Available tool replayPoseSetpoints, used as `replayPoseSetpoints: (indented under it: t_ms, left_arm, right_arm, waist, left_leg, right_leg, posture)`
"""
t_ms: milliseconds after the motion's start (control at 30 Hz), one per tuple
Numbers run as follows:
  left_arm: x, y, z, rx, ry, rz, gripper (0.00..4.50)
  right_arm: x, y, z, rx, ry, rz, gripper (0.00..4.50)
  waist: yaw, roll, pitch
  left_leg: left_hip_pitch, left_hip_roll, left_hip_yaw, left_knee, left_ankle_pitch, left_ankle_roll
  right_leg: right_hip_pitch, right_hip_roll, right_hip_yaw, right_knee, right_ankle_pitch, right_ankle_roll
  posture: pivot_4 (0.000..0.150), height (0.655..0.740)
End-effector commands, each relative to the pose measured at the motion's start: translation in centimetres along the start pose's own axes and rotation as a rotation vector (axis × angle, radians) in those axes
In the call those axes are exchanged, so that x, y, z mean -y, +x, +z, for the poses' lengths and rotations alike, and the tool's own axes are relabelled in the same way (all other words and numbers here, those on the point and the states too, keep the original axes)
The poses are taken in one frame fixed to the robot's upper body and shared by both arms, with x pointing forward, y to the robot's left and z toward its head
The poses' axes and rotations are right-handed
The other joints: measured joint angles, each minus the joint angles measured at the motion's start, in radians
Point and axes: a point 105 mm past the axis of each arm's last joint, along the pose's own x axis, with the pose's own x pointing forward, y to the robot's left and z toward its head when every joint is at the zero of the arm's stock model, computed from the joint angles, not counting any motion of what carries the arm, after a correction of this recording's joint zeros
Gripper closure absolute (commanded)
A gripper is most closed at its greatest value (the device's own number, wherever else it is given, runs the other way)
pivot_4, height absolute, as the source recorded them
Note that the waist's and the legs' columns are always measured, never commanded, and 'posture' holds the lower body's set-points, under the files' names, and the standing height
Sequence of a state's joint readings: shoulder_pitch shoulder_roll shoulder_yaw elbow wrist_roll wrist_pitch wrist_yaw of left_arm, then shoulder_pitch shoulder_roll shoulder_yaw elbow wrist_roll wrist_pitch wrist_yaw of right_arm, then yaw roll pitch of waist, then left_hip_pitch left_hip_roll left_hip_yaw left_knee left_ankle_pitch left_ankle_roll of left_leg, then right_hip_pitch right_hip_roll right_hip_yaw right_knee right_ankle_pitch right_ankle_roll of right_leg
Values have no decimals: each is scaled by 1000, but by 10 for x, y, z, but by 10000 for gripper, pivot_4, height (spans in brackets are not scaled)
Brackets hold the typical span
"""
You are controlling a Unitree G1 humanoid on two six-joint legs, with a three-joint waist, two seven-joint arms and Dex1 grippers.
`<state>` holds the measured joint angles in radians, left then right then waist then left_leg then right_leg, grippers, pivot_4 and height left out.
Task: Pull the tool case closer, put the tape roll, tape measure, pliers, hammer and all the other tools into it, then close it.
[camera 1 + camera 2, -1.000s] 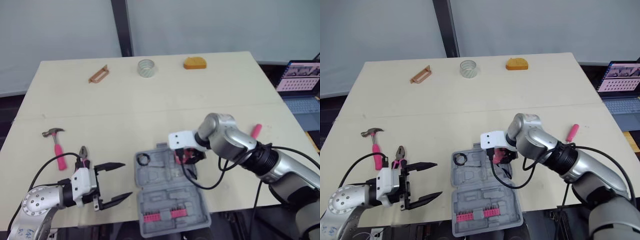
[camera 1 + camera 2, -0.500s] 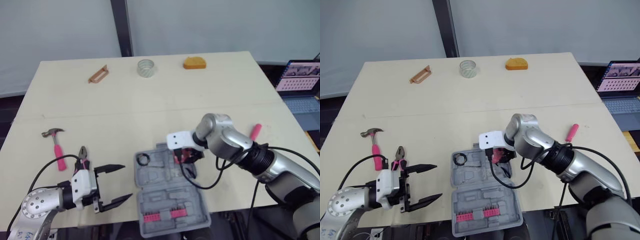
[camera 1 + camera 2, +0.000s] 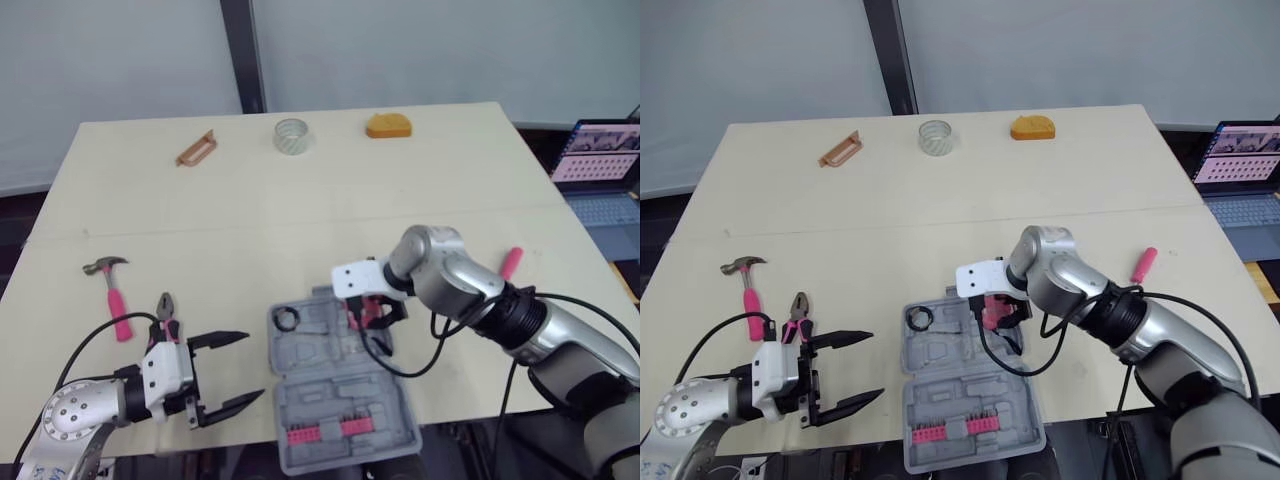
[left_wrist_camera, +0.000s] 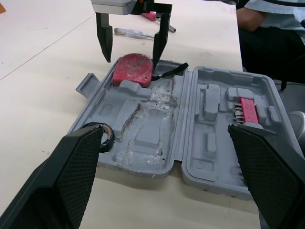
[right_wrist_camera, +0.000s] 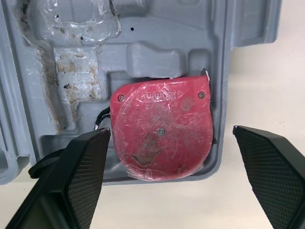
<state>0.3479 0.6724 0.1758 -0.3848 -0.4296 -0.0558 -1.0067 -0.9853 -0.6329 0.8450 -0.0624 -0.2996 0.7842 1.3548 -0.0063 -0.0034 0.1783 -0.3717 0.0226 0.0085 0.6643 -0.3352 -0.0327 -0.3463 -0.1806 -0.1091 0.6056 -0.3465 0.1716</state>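
One tape measure (image 5: 162, 133): lying in the open tool case (image 4: 143, 138).
Right end effector (image 4: 132, 59): fingers apart, just over it.
Left end effector (image 3: 875, 365): fingers apart, empty, near the pliers (image 3: 798, 305) on the counter (image 3: 940, 220).

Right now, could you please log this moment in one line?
right jaws open over tape measure in tool case | left jaws open near pliers | hammer on table, tape roll in case

1. Grey tool case (image 3: 322, 398); red tape measure (image 5: 162, 136); pink strip of bits (image 3: 325, 432).
2. Pink handles on hammer (image 3: 116, 295) and pliers (image 3: 166, 306).
3. Black tape roll (image 3: 292, 135).
4. Orange object (image 3: 389, 125), far edge.
5. Cream surface (image 3: 300, 210).
6. Black, cross-hatched fingers (image 4: 71, 181) on left tool (image 3: 253, 364).
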Motion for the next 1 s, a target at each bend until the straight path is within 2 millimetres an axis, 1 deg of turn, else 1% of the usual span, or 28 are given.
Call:
replayPoseSetpoints:
  t_ms: [33, 100, 167, 300, 333, 400, 467, 533, 633, 800, 1000]
  left_arm:
    - [3, 2, 6, 20, 30, -10, 0]
    - [4, 2, 6, 21, 30, -8, 0]
    - [3, 2, 5, 23, 30, -7, 0]
    - [2, 3, 4, 25, 32, -9, 0]
    - [1, 3, 4, 26, 33, -10, 0]
    - [0, 4, 4, 27, 36, -11, 0]
    - [-1, 4, 4, 29, 38, -12, 0]
    - [-1, 4, 4, 29, 39, -13, 0]
    - [0, 2, 3, 23, 40, -15, 0]
    - [-1, -1, 2, 18, 42, -13, 0]
    - [-2, -3, 2, 15, 47, -10, 0]
  right_arm:
    - [6, -35, 12, 69, -13, -60, 330]
    - [4, -45, 11, 112, 26, -66, 330]
    - [2, -50, 9, 192, 81, -65, 330]
    - [-2, -52, 0, 353, 138, -87, 330]
    - [-4, -51, -5, 386, 163, -90, 2649]
    - [-7, -49, -9, 448, 212, -88, 8717]
    - [-7, -49, -9, 534, 233, -103, 18544]
    - [-8, -47, -12, 570, 245, -117, 28800]
    - [-12, -39, -24, 589, 266, -127, 28800]
    - [-17, -30, -32, 657, 268, -126, 28800]
    - [-19, -11, -43, 697, 306, -128, 28800]
  waist:
    - [1, 0, 0]
    - [2, 0, 0]
    - [2, 0, 0]
    - [6, 0, 0]
    - [6, -1, 0]
    - [5, -1, 0]
    - [3, -1, 0]
    - [0, 0, 0]
    - [3, -1, 0]
    - [3, -1, 0]
    - [3, -1, 0]
  left_leg:
    - [0, 0, 0, 0, 0, 0]
    - [0, 0, 0, 0, 0, 0]
    - [0, 0, 0, 0, 0, 0]
    - [0, 0, 0, 0, 0, 0]
    - [0, 0, 0, 0, 0, 0]
    - [0, 0, 0, 0, 0, 0]
    - [0, 0, 0, 0, 0, 0]
    - [1, 1, 1, 0, 0, 0]
    - [1, 1, 1, -1, 0, 0]
    - [1, 1, 1, 0, 0, 0]
    - [1, 1, 1, 0, 0, 0]
  right_leg:
    - [0, 0, 0, 0, 0, 0]
    - [0, 0, 0, 0, 0, 0]
    - [0, 0, 0, 0, 0, 0]
    - [1, 0, 0, -1, 0, 0]
    - [1, 0, 0, -1, 0, 0]
    - [1, 0, 0, -1, 0, 0]
    - [1, 0, 0, 0, 0, 0]
    - [1, 0, 0, 0, 0, 0]
    - [1, 0, -1, 0, 0, 0]
    - [1, 0, -1, 0, 0, 0]
    - [2, 0, -1, 0, 0, 0]
  posture:
    - [1500, 7400]
    - [1500, 7400]
    - [1500, 7400]
    - [1500, 7400]
    - [1500, 7400]
    - [1500, 7400]
    - [1500, 7400]
    - [1500, 7400]
    - [1500, 7400]
    - [1500, 7400]
    - [1500, 7400]
